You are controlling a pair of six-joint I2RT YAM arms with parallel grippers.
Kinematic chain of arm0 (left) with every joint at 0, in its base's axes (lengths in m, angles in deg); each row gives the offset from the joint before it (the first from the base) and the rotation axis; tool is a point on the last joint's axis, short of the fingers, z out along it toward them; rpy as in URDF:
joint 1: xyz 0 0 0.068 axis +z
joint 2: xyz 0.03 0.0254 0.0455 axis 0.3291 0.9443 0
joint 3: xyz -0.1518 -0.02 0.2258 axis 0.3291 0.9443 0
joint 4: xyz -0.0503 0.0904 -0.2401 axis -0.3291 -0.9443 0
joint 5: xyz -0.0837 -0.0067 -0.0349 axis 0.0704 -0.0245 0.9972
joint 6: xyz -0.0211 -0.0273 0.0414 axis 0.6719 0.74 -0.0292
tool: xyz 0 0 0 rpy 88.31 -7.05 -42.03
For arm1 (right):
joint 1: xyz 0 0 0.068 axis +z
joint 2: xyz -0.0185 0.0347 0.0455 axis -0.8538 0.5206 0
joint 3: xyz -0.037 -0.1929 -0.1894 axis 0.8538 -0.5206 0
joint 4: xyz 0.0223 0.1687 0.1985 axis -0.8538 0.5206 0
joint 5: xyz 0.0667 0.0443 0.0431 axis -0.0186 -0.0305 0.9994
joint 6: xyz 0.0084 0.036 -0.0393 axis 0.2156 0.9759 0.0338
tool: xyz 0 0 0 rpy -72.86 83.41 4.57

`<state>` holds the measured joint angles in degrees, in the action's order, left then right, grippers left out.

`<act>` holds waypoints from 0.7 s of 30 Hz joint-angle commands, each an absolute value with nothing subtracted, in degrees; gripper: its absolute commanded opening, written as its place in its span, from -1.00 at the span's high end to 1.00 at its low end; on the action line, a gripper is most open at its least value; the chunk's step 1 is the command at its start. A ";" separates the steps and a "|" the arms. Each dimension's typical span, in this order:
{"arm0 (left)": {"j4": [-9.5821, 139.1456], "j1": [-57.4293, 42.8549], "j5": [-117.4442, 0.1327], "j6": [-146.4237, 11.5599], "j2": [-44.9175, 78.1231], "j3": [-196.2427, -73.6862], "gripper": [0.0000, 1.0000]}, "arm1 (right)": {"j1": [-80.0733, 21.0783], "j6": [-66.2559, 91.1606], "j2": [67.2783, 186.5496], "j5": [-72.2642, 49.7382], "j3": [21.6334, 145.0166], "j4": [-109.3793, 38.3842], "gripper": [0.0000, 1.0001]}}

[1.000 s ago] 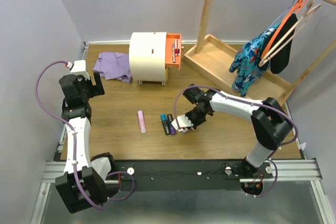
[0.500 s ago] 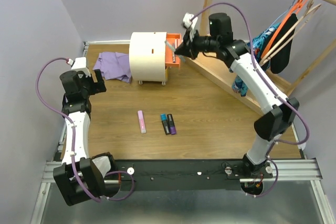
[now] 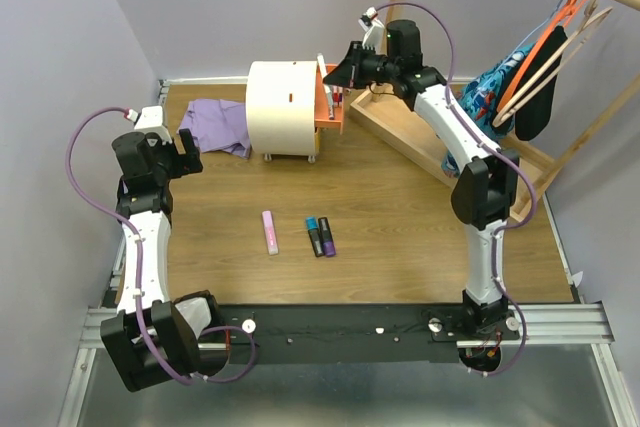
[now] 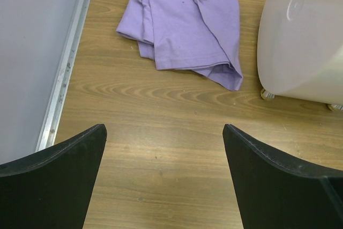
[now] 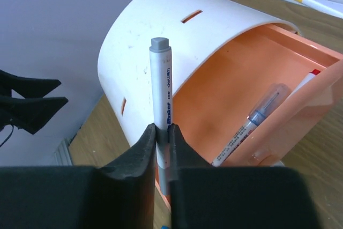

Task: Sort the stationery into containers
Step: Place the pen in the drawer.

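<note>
White "deli" pen (image 5: 161, 84) clenched in right jaws; left jaws released.

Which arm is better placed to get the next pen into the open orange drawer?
Right. The right gripper is shut on a white pen, held upright right at the open orange drawer. The left gripper is open and empty, over by the purple cloth.

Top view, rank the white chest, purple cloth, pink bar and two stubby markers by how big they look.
1. white chest
2. purple cloth
3. pink bar, only slightly longer
4. blue marker and purple marker look alike, tied
</note>
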<state>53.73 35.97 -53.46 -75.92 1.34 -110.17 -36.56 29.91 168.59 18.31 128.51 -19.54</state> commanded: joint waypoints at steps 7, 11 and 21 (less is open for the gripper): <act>53.10 35.74 -52.77 -75.50 0.52 -111.66 -0.97 | -36.21 29.82 163.35 16.69 128.90 -22.92 -0.02; 53.71 35.74 -52.42 -74.88 0.52 -111.84 -0.97 | -36.04 25.08 156.94 17.30 123.11 -19.33 0.00; 55.03 35.65 -54.08 -74.09 0.70 -110.26 -0.97 | -17.60 18.82 134.52 -17.03 86.74 -5.33 -0.03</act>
